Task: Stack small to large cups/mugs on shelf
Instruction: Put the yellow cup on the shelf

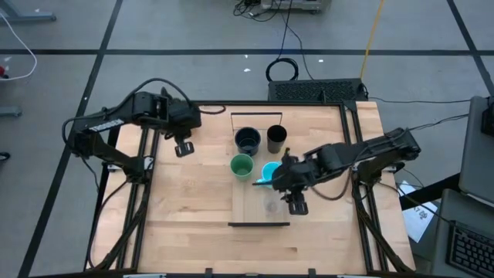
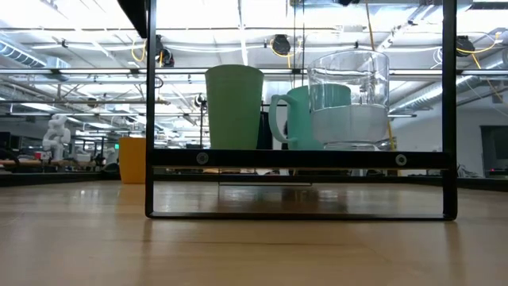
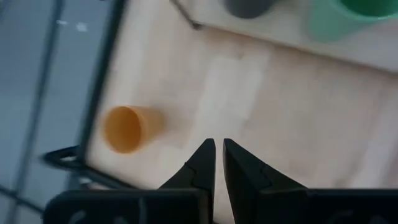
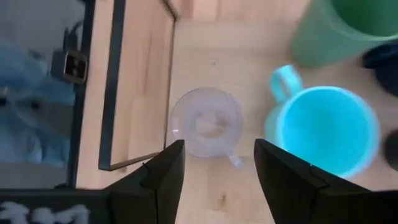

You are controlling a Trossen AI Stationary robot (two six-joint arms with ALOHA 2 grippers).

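Note:
The shelf [image 1: 258, 218] carries a dark mug [image 1: 247, 140] and a tall black cup [image 1: 276, 139] at its far end. In front of them stand a green cup [image 1: 241, 165] and a blue mug [image 1: 270, 173]. The small clear cup [image 4: 205, 121] stands on its base nearer the front. My right gripper [image 4: 219, 144] hangs open above the clear cup, clear of it. An orange cup [image 3: 127, 129] sits on the tabletop left of the shelf, near the table's edge. My left gripper [image 3: 219, 144] hovers shut over bare wood beside the orange cup, holding nothing.
The shelf's dark front strip [image 2: 298, 159] and thin black frame rise above the tabletop in the low view. A dark mat with cables [image 1: 316, 91] lies beyond the table's far edge. Bare wood lies left of the shelf and toward the near edge.

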